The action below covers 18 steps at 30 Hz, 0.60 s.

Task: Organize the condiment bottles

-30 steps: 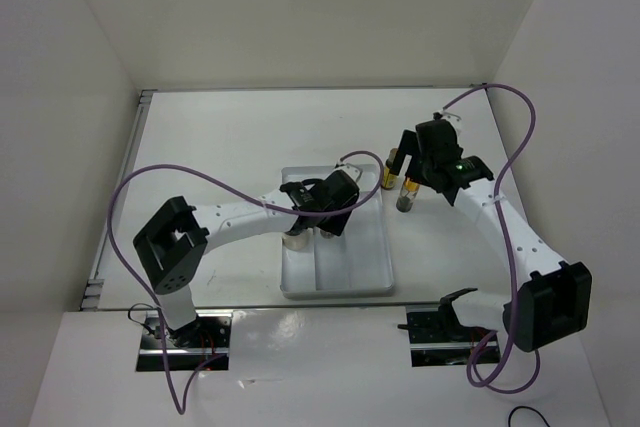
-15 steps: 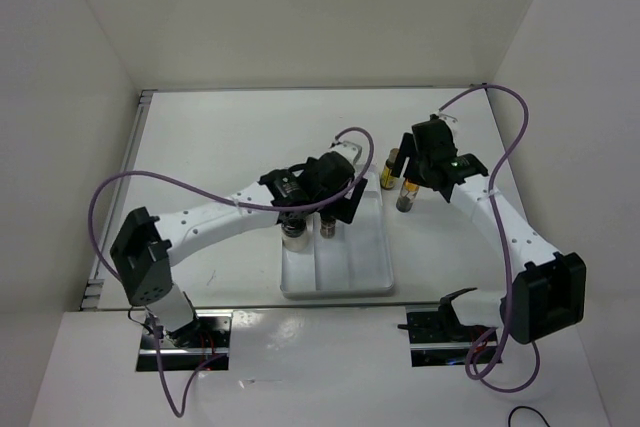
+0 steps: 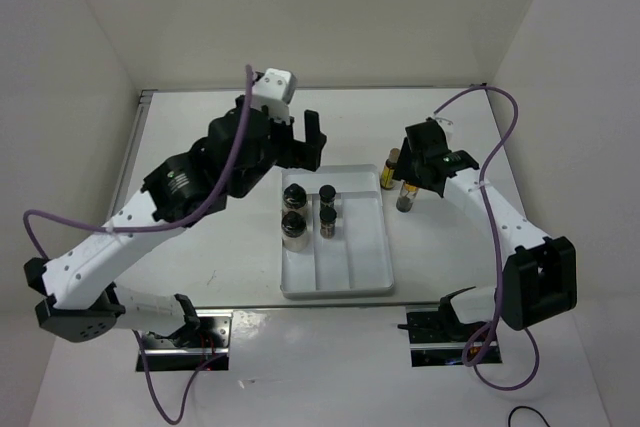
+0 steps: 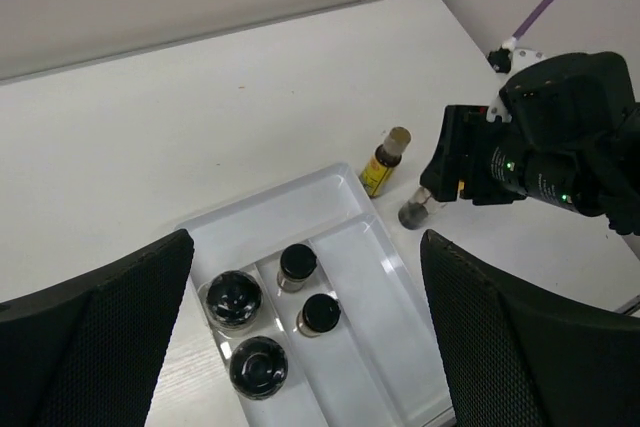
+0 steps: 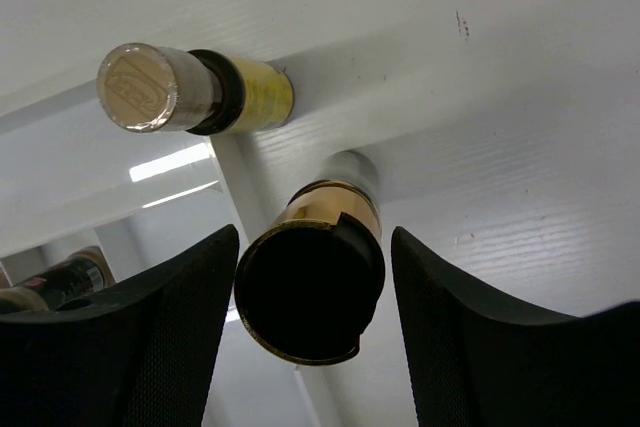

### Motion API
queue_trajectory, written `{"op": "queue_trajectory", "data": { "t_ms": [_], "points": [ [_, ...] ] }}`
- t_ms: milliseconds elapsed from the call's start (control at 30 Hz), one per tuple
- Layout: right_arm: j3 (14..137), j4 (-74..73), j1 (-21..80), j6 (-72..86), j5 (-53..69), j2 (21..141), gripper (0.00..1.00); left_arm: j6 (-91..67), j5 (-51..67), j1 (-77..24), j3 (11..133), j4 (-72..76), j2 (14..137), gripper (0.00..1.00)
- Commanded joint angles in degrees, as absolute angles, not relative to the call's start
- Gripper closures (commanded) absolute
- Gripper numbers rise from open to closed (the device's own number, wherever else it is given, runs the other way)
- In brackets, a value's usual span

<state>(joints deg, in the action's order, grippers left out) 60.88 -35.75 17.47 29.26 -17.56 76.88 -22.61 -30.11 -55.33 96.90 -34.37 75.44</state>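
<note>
Top view: left gripper (image 3: 297,145) high beyond tray (image 3: 365,272) far-left corner, jaws wide, empty. Inside tray: two squat jars (image 3: 293,229), two brown bottles (image 3: 327,219). Right of tray, on worktop (image 3: 200,117): two yellow bottles (image 3: 390,169); right gripper (image 3: 408,185) over nearer one.

Left wrist view: same layout, tray below.

Right wrist view alone: jaws closely flank that bottle; grip cannot be told.

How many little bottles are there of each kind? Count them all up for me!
Squat wide jars: 2
Small dark brown bottles: 2
Slim yellow bottles: 2
Total: 6
</note>
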Motion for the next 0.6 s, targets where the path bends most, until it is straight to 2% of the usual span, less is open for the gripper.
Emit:
{"op": "queue_trajectory", "data": {
  "t_ms": [0, 133, 167, 333, 367, 467, 567],
  "points": [
    [61.1, -37.3, 17.3, 30.4, -20.6, 77.5, 0.33, -21.4, -33.7, -55.6, 95.3, -35.2, 72.9, 0.00],
    [61.1, -37.3, 17.3, 30.4, -20.6, 78.0, 0.45, -23.0, -34.2, -55.6, 91.9, -35.2, 70.1, 0.00],
    [61.1, -37.3, 17.3, 30.4, -21.1, 78.0, 0.54, -23.0, -34.2, -55.6, 90.5, -35.2, 68.9, 0.00],
    [62.1, -38.5, 17.3, 30.9, -22.3, 80.7, 0.74, -23.7, -33.7, -54.5, 88.2, -34.0, 65.9, 0.00],
    [62.7, -38.5, 17.3, 30.9, -22.3, 80.7, 0.83, -23.7, -33.7, -54.5, 88.2, -34.0, 65.9, 0.00],
    [63.2, -39.6, 17.3, 30.9, -22.3, 81.2, 0.96, -23.7, -33.7, -54.0, 87.6, -34.0, 65.9, 0.00],
    [64.7, -41.8, 18.5, 30.9, -23.7, 81.2, 1.00, -23.7, -33.7, -54.0, 87.6, -34.0, 65.9, 0.00]
  ]
}}
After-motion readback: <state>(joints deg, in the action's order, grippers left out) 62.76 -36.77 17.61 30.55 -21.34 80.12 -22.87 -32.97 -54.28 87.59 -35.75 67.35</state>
